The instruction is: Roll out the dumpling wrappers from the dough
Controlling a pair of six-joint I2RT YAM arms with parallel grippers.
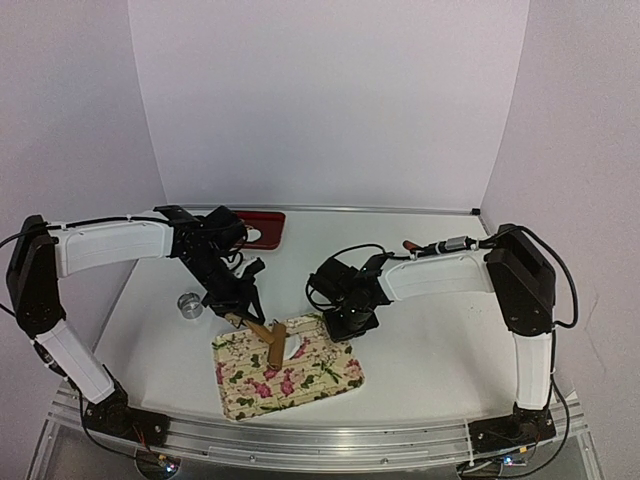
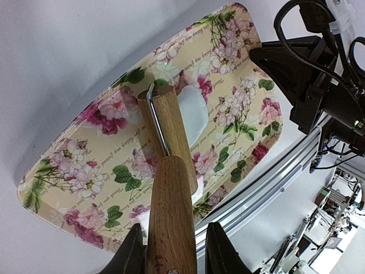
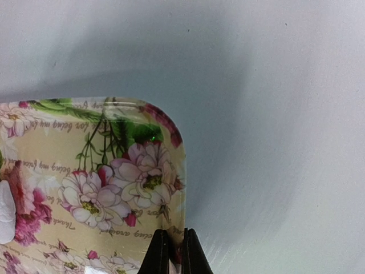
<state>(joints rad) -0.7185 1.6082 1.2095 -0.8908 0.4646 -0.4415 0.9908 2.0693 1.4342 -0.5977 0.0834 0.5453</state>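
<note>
A floral tray [image 1: 322, 385] lies near the table's front. On it is a white piece of dough [image 1: 297, 348], which also shows in the left wrist view [image 2: 193, 111] and at the left edge of the right wrist view [image 3: 4, 211]. My left gripper [image 2: 174, 251] is shut on the handle of a wooden rolling pin [image 2: 171, 211]. The pin's roller [image 1: 276, 343] rests on the dough's left part. My right gripper [image 3: 171, 251] is shut on the tray's rim [image 3: 181, 171] at its far right corner. A thin round dumpling wrapper is in view on the dark red board.
A metal ring cutter [image 1: 189, 304] stands on the table left of the tray. A dark red board [image 1: 266, 228] lies at the back by the wall. The aluminium rail [image 1: 330, 440] runs along the table's front edge, close to the tray.
</note>
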